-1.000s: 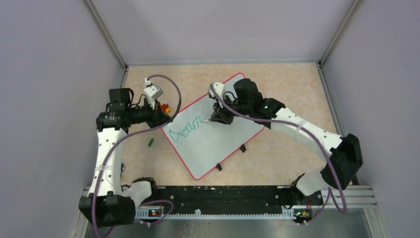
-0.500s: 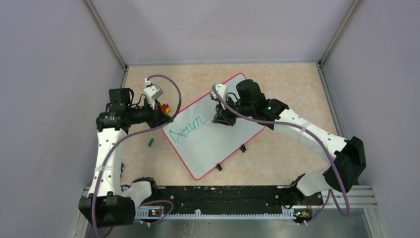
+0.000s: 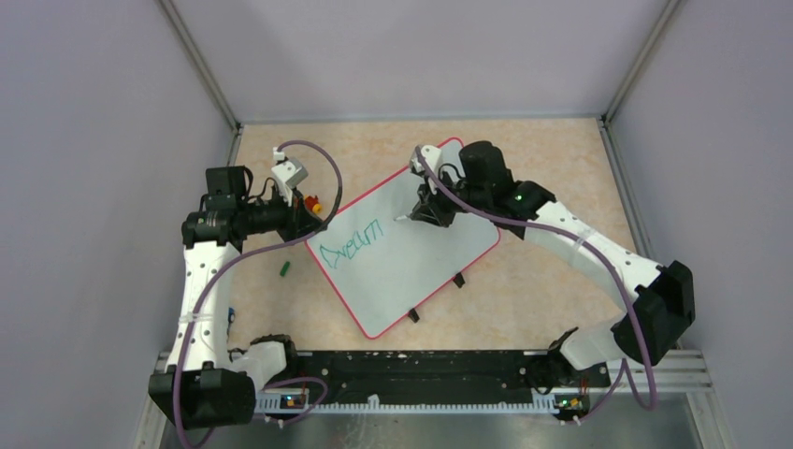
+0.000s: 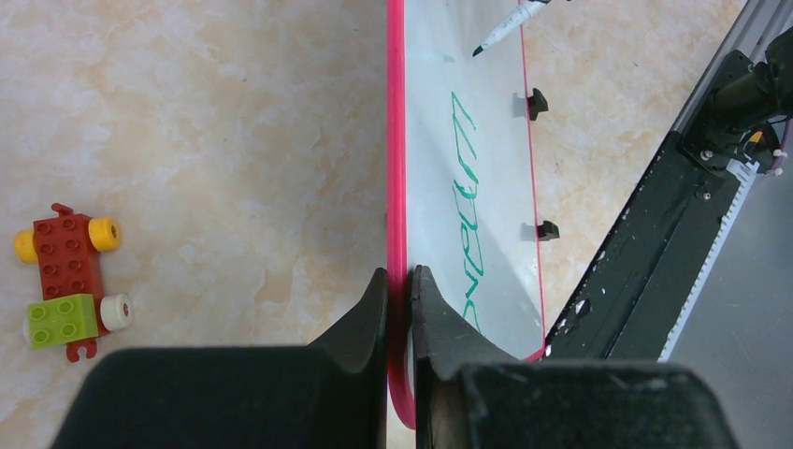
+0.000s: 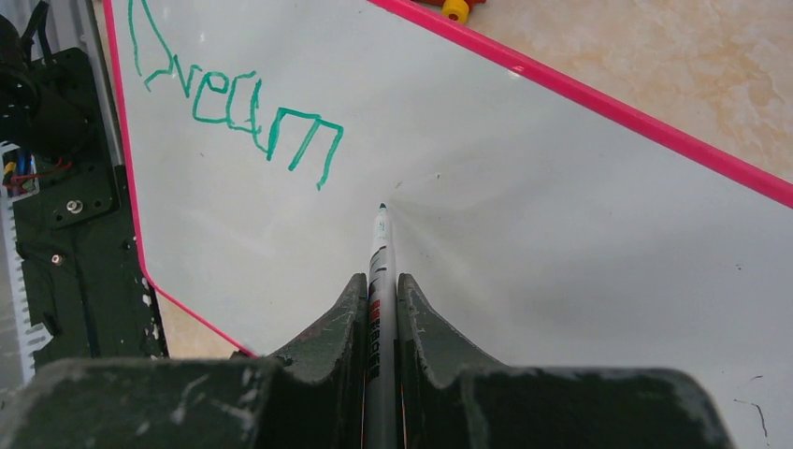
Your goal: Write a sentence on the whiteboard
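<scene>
Your right arm has been swinging away from the end of the green lettering (image 3: 351,245) over the last second, carrying the right gripper (image 5: 381,281) further across the whiteboard (image 3: 411,276). That gripper is clenching a green marker (image 5: 380,245) lengthwise in its jaws, the tip aiming at bare board just past the "m". Whether the tip is touching, you cannot tell from these views. The left gripper (image 4: 400,279) is pinching the red rim (image 4: 396,140) at the board's left corner, and the board is slanting above the table (image 3: 542,187), skewed between the two arms. Only "Dream" is showing, so most of the sentence is still waiting.

Be watching the spacing first. If you are setting down where the tip is now pointing, the next letter may be landing apart from the word and splitting it. Pressing hard is risking two things: the marker sliding back through the jaws, and the board pivoting around that single pinch. The letters are also running large, so you may be running short of room toward the far rim.
</scene>
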Robot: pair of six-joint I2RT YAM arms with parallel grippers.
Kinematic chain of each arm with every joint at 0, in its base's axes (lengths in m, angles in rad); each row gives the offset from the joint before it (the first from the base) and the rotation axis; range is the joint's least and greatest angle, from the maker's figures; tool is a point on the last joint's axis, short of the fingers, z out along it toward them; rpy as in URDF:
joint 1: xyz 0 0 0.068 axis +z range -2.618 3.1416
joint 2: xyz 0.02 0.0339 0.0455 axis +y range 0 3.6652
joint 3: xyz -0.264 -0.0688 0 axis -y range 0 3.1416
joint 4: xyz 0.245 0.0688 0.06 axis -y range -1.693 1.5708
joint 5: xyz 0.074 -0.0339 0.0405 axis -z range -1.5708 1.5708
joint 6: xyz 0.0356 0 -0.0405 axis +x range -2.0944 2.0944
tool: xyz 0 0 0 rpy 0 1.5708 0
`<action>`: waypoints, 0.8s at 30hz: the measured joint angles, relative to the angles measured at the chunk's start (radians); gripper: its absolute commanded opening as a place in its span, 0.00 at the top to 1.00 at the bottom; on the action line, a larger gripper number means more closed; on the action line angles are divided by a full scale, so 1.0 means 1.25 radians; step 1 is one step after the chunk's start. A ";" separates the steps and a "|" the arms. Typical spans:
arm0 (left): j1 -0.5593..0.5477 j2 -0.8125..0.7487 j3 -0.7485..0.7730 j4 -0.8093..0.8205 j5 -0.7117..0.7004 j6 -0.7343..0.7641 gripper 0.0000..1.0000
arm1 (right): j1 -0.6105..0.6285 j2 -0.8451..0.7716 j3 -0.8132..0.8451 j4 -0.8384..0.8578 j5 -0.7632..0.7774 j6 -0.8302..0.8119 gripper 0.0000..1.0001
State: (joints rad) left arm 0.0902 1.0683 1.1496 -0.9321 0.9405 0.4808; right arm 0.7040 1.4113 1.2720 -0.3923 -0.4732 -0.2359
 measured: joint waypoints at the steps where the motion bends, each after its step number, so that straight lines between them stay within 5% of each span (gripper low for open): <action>1: 0.000 0.000 0.000 0.001 0.000 0.000 1.00 | -0.002 0.000 0.000 0.002 0.000 0.002 1.00; 24: -0.006 -0.005 0.000 0.005 -0.005 -0.006 1.00 | -0.002 0.003 0.057 0.023 -0.034 0.037 1.00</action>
State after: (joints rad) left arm 0.0822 1.0618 1.1496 -0.9253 0.9337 0.4728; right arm 0.7017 1.4151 1.3430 -0.3630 -0.5152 -0.1902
